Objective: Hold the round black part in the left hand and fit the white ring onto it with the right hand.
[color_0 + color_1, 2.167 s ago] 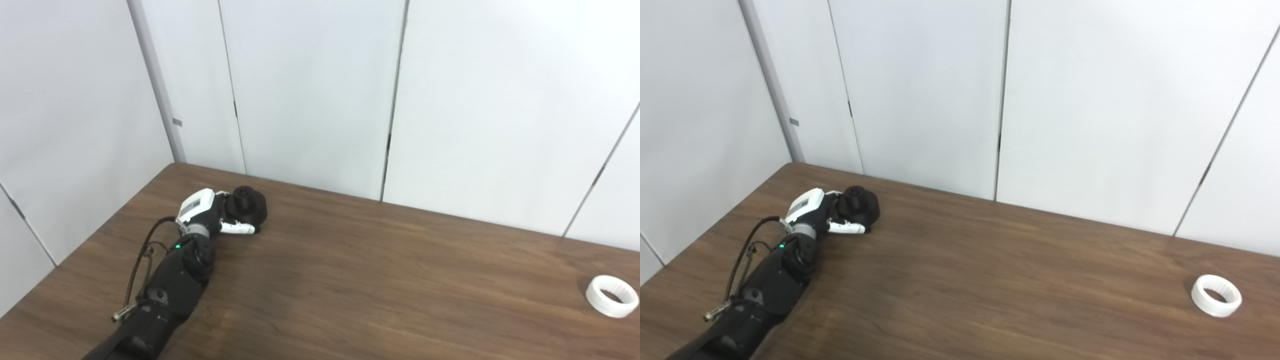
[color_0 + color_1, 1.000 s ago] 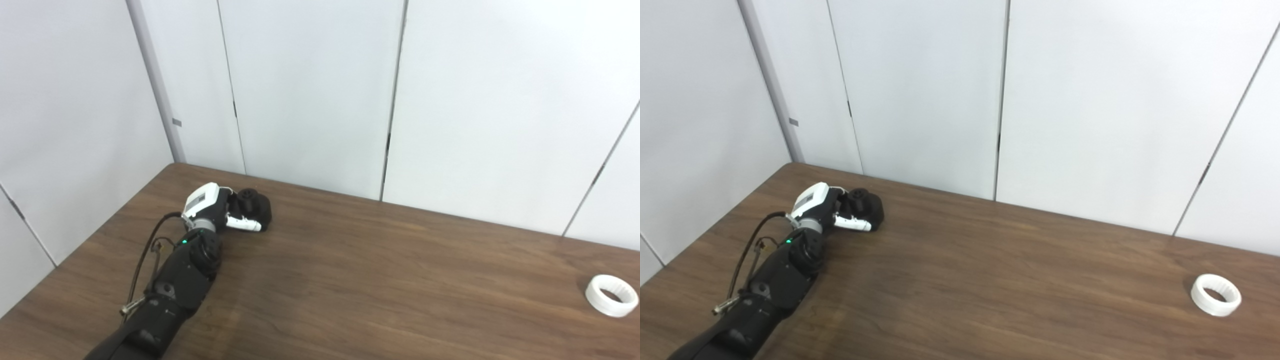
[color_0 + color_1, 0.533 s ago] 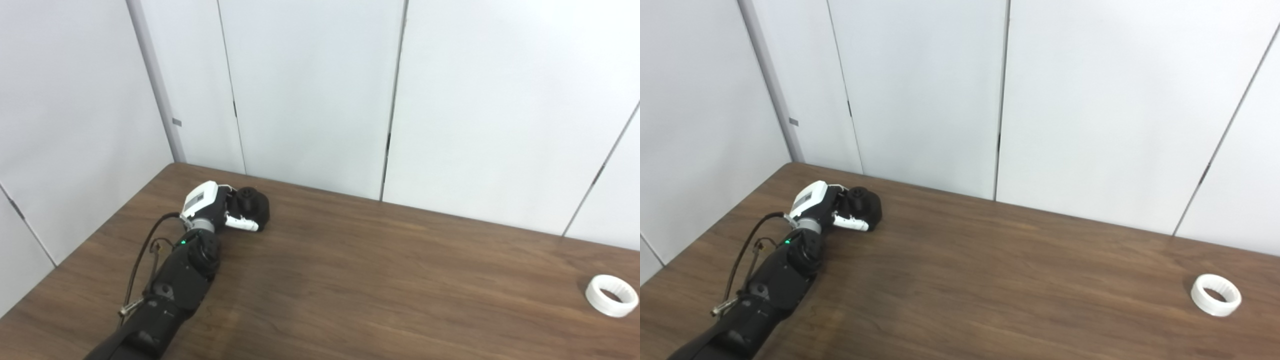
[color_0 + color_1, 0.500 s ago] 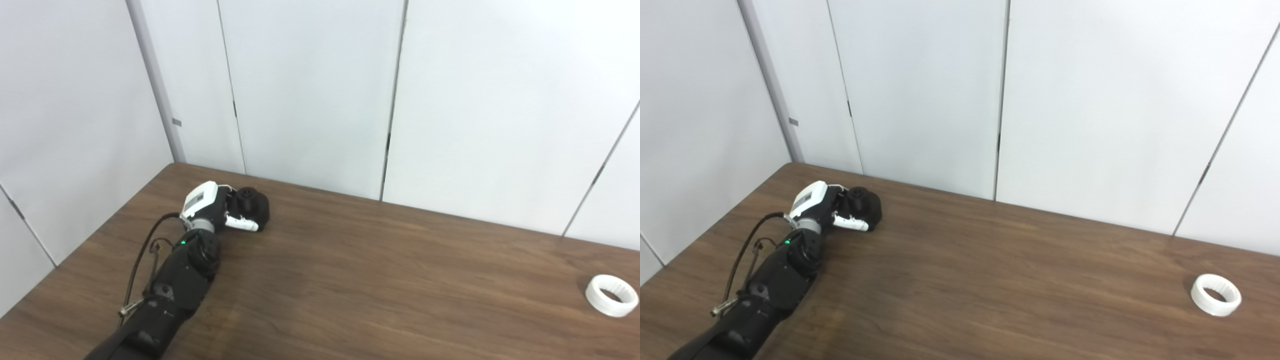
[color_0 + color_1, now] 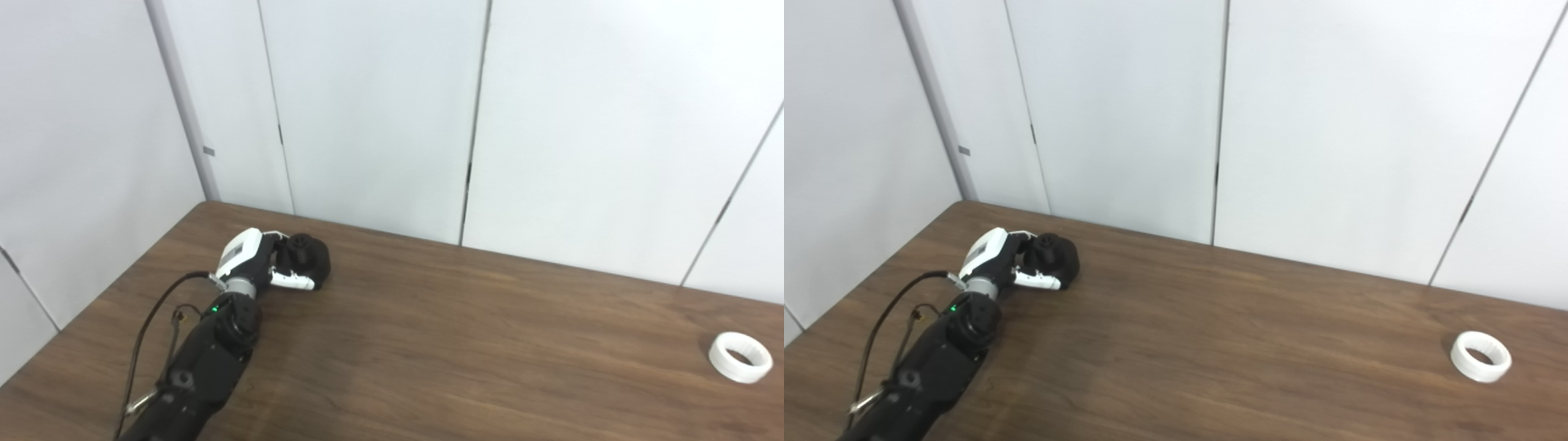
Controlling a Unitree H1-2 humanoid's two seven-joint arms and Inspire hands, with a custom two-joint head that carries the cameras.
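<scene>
Gripping round black part (image 5: 308, 260), left hand (image 5: 260, 264) wrapped fingers (image 5: 294, 281) around it, far-left on dark wood-grain worktop (image 5: 465, 343). White ring (image 5: 740, 365) lay flat far right, well apart.

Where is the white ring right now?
The white ring lies flat on the table at its far right, alone, far from the left robot hand.

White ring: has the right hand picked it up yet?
No, the white ring lies alone on the table at the far right, and no right hand is in view.
</scene>
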